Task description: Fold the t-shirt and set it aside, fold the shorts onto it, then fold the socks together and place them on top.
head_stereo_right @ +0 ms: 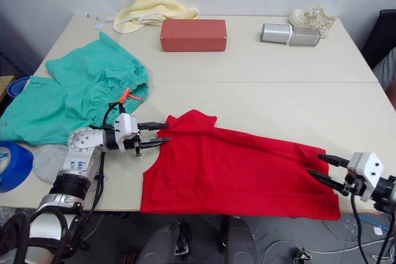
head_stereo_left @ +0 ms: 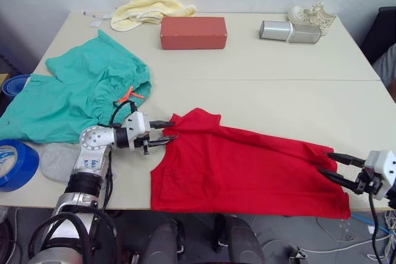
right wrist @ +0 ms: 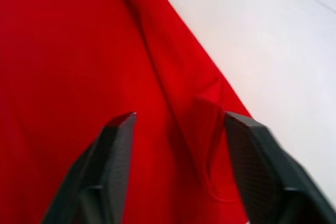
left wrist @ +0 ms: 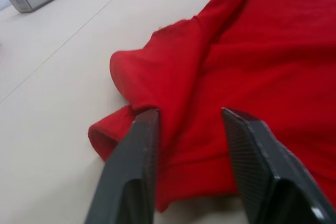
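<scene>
T-shirt [head_stereo_left: 247, 168] spread along near edge of counter [head_stereo_left: 278, 60], long axis left to right; left hand [head_stereo_left: 164, 133] open at its left end over bunched cloth, right hand [head_stereo_left: 339, 168] open at its right end, neither gripping yet

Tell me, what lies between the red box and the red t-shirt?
Only bare table; the eye views show nothing lying between the red box and the t-shirt.

The bright red cotton t-shirt [head_stereo_left: 247, 171] is spread, partly folded, along the table's near edge. Crumpled teal-green shorts [head_stereo_left: 80, 91] with an orange drawstring are laid left, beside a light grey sock [head_stereo_left: 59, 160].
</scene>
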Controlling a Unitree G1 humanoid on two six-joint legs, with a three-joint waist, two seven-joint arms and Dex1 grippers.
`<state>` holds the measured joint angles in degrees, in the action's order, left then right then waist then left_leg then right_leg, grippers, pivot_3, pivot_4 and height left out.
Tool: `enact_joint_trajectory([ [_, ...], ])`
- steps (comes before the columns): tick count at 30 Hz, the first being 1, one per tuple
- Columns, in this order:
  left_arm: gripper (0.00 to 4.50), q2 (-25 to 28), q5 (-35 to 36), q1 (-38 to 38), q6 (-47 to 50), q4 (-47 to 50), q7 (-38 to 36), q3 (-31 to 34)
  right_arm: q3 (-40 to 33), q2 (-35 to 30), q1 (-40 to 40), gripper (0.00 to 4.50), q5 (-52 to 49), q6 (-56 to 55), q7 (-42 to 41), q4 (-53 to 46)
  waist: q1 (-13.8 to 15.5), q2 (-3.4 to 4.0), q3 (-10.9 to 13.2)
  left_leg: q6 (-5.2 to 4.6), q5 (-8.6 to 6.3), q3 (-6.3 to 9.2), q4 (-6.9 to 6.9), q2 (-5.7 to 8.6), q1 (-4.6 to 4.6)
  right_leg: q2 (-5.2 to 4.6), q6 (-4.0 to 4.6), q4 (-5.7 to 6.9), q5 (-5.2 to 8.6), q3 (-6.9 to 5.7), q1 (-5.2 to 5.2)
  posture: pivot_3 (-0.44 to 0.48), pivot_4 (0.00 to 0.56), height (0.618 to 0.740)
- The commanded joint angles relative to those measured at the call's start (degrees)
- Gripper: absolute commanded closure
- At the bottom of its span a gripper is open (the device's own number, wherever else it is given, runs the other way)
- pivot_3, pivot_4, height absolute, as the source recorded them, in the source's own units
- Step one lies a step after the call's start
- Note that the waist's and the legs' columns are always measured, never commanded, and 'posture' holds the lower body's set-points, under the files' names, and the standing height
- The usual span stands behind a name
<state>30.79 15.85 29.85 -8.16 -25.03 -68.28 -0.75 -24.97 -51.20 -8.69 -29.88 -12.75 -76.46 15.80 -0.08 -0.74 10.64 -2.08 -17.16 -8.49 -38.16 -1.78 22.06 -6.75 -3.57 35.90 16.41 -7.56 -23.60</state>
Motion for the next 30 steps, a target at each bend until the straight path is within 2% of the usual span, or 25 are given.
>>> enact_joint_trajectory([
  [1,0.94,1.9,5.3,0.6,15.1,9.5,1.3,1.2,-6.2,-2.9,-3.1,0.35,-6.4,8.6,0.1,-9.8,0.0,0.00,0.0,-0.01,-0.01,0.03,-0.01,0.00,-0.02,0.00,0.00,-0.01,0.00,-0.01,0.05,0.000,0.150,0.740],
  [2,0.69,2.1,5.6,1.5,18.6,10.9,2.3,0.8,-7.2,-3.1,-3.9,0.09,-7.4,10.8,0.5,-11.7,0.1,0.00,0.0,-0.02,-0.02,0.04,0.00,0.00,-0.04,-0.01,0.00,-0.03,0.00,0.00,0.08,0.000,0.150,0.740],
  [4,0.02,0.1,5.0,5.6,25.5,11.5,6.7,-0.1,-8.3,-2.9,-4.5,0.00,-8.8,14.2,1.9,-14.9,0.3,-0.02,0.0,-0.05,-0.12,0.07,0.00,0.00,-0.07,-0.02,0.00,-0.02,0.00,0.00,0.12,0.000,0.150,0.740],
  [8,0.02,-2.5,2.5,11.2,31.8,9.0,11.4,-1.8,-8.5,-1.9,-4.3,0.00,-9.9,18.9,3.8,-19.1,1.2,-0.02,0.0,-0.06,-0.12,0.09,-0.03,0.04,-0.05,-0.01,-0.02,-0.04,-0.01,0.00,0.14,0.000,0.150,0.740],
  [12,0.02,-4.7,-1.5,17.8,35.2,1.8,12.2,-5.9,-7.5,-0.7,-3.2,0.00,-11.1,22.6,6.0,-23.6,1.5,-0.02,0.0,-0.04,-0.12,0.04,-0.03,0.04,0.01,0.09,-0.02,-0.07,-0.01,-0.02,0.08,0.000,0.150,0.740],
  [16,0.02,-7.6,-4.0,25.5,36.3,-8.9,12.4,-7.8,-7.0,-0.4,-2.4,0.00,-13.2,27.5,7.4,-26.8,1.5,-0.09,0.0,-0.06,-0.11,0.03,-0.11,0.04,0.06,0.12,-0.02,-0.07,-0.01,-0.03,0.05,0.000,0.150,0.740],
  [19,0.02,-11.9,-6.9,34.5,35.8,-23.9,12.9,-8.9,-6.2,-0.8,-2.2,0.00,-14.2,30.6,7.2,-29.0,1.7,-0.16,0.1,-0.07,-0.11,0.06,-0.14,0.05,0.13,0.13,-0.02,-0.09,-0.01,-0.08,0.02,0.000,0.150,0.740],
  [21,0.02,-12.8,-9.8,37.3,34.0,-29.9,11.7,-10.7,-6.4,-0.5,-2.2,0.00,-14.1,31.2,7.4,-29.6,1.6,-0.18,0.1,-0.13,-0.13,0.06,-0.14,0.07,0.17,0.12,-0.04,-0.12,-0.02,-0.09,0.00,0.000,0.150,0.740],
  [25,0.02,-15.0,-11.1,41.0,33.4,-38.4,9.9,-9.8,-7.1,0.3,-3.1,0.00,-13.6,31.5,7.6,-30.7,1.3,-0.22,0.1,-0.13,-0.14,-0.01,-0.11,0.03,0.19,0.16,-0.06,-0.20,-0.02,-0.08,-0.03,0.000,0.150,0.740],
  [28,0.63,-15.6,-13.0,41.5,32.2,-40.9,8.1,-10.6,-7.6,0.6,-3.9,0.00,-13.3,31.5,7.8,-31.3,1.3,-0.30,0.2,-0.11,-0.12,-0.03,-0.12,0.03,0.22,0.18,-0.05,-0.16,-0.02,-0.07,-0.10,0.000,0.150,0.740],
  [30,1.25,-15.8,-13.4,41.3,31.9,-41.4,7.1,-10.3,-7.8,0.8,-4.2,0.00,-13.3,31.5,8.0,-31.5,1.3,-0.30,0.2,-0.10,-0.12,-0.02,-0.15,0.02,0.21,0.16,-0.05,-0.14,-0.02,-0.07,-0.09,0.000,0.150,0.740],
])
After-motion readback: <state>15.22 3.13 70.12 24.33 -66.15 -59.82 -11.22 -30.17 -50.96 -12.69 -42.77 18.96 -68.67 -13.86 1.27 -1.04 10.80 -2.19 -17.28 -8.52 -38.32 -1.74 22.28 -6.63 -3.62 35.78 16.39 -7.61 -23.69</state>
